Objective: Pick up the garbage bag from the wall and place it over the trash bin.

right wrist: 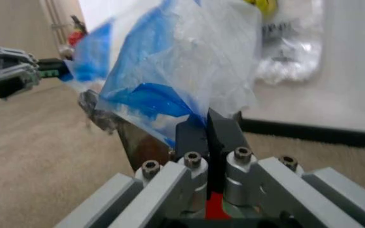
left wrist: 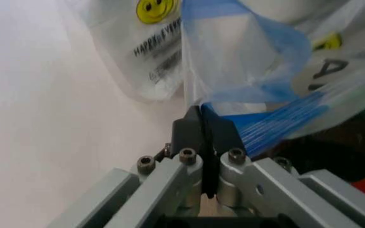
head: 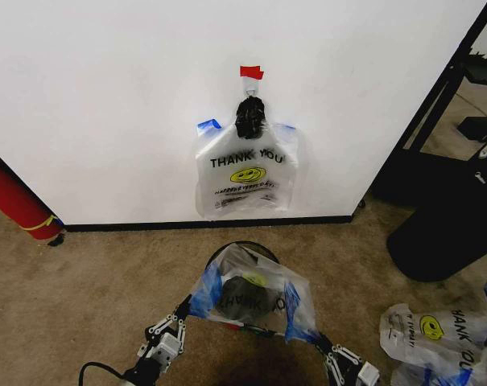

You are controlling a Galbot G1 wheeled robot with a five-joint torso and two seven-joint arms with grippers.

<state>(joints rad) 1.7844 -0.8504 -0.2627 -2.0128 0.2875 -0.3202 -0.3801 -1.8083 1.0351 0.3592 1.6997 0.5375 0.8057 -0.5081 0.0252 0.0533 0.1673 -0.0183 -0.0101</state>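
The garbage bag (head: 255,293), translucent white with blue patches, is spread over the round black wire-mesh trash bin (head: 241,244) on the carpet below the wall (head: 106,104). My left gripper (head: 184,305) is shut on the bag's left blue edge; the left wrist view shows its gripper (left wrist: 201,115) pinching the blue plastic (left wrist: 277,123). My right gripper (head: 315,337) is shut on the bag's right blue edge, and the right wrist view shows that gripper (right wrist: 206,117) clamping the bag (right wrist: 169,61) above the bin (right wrist: 138,140).
Another bag alike (head: 245,169) hangs from a hook under red tape (head: 251,72) on the wall. More such bags (head: 436,334) lie on the floor at right. A large black object (head: 456,217) stands at right, a red cylinder (head: 18,201) at left.
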